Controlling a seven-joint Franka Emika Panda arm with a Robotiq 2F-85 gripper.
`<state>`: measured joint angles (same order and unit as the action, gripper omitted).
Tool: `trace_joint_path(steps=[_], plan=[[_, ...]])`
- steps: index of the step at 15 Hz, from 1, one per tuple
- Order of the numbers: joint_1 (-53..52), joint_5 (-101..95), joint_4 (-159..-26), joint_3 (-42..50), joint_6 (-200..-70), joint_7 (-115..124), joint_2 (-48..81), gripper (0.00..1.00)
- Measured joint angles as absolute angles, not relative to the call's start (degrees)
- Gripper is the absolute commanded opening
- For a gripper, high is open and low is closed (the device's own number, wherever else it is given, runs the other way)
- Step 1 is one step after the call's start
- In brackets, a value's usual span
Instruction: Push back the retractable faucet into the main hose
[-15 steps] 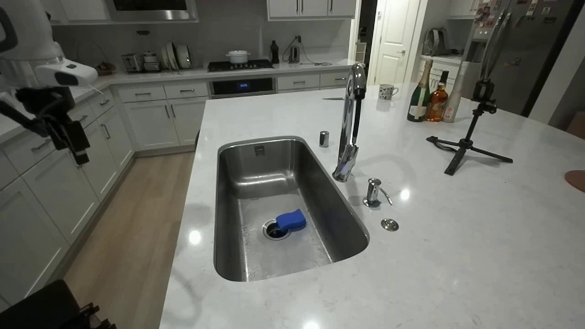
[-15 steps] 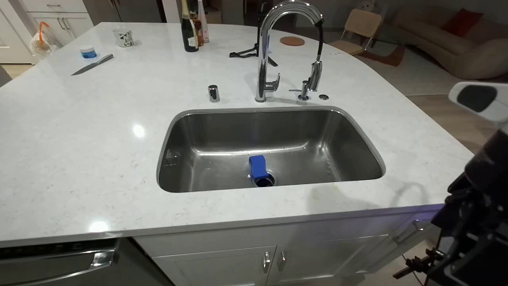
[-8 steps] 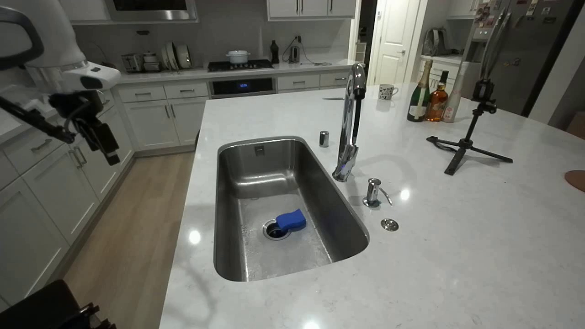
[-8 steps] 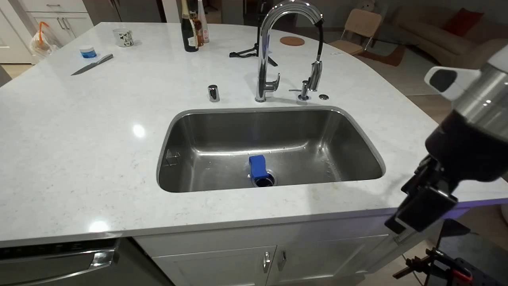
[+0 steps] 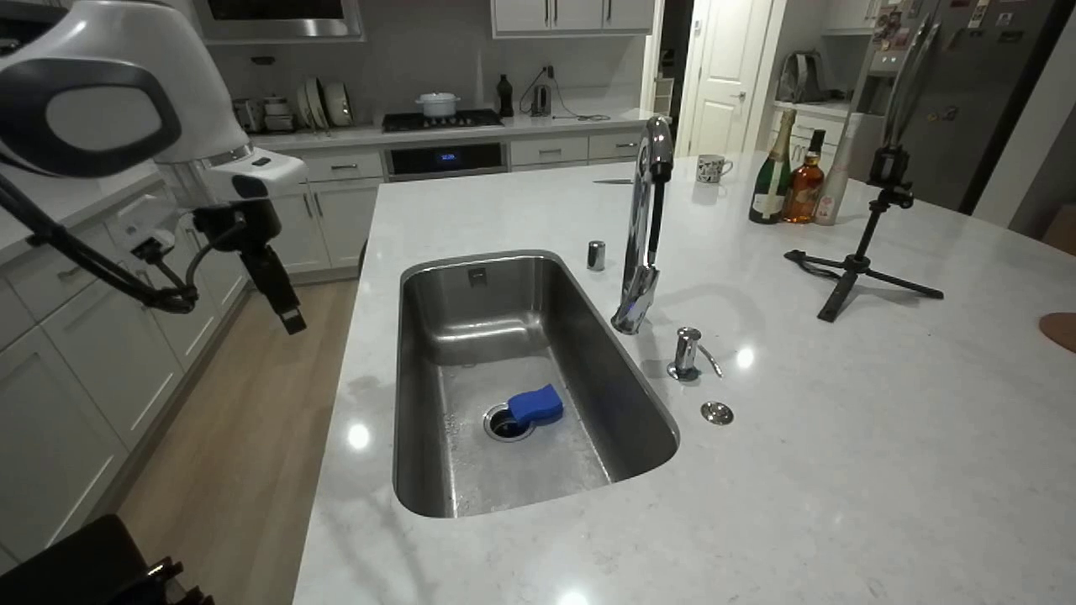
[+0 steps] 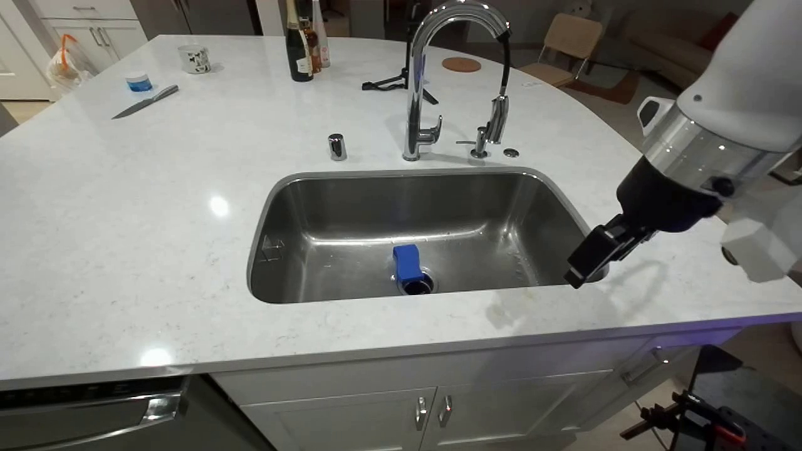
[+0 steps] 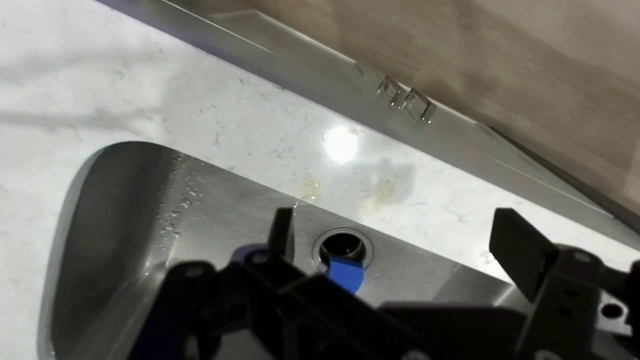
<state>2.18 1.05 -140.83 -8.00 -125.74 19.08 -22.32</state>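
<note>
The retractable faucet, a slim chrome spray head, hangs tilted on a black hose below the neck's end in both exterior views (image 5: 643, 286) (image 6: 498, 119). It is apart from the main hose, the tall curved chrome neck (image 5: 636, 210) (image 6: 413, 94). In an exterior view the head overlaps the neck's base. My gripper (image 7: 392, 232) is open, with a wide space and nothing between its fingers. In both exterior views the gripper (image 5: 292, 323) (image 6: 575, 277) is in the air on the sink's near side, well away from the spray head. The wrist view shows neither head nor neck.
The steel sink (image 6: 376, 174) lies between gripper and faucet, with a blue sponge (image 6: 408, 263) by its drain. A chrome soap dispenser (image 5: 686, 353) and a chrome cap (image 5: 596, 255) stand near the faucet. A black tripod (image 5: 856, 265) and bottles (image 5: 769, 185) stand behind.
The arm has swung in over the counter edge towards the sink, rightward in an exterior view and leftward in an exterior view. The faucet, spray head and sponge have not moved.
</note>
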Motion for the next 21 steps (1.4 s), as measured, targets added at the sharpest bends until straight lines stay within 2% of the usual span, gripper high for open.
trace_joint_path(steps=[9, 16, 21], plan=[[6.9, 0.2, -141.1, 0.6, -127.5, 18.8, -21.6, 1.00], [9.8, -0.5, -140.6, 9.3, -131.0, 4.4, -19.7, 1.00], [10.8, -3.8, -137.5, 12.5, -141.7, -5.1, -13.9, 1.00]])
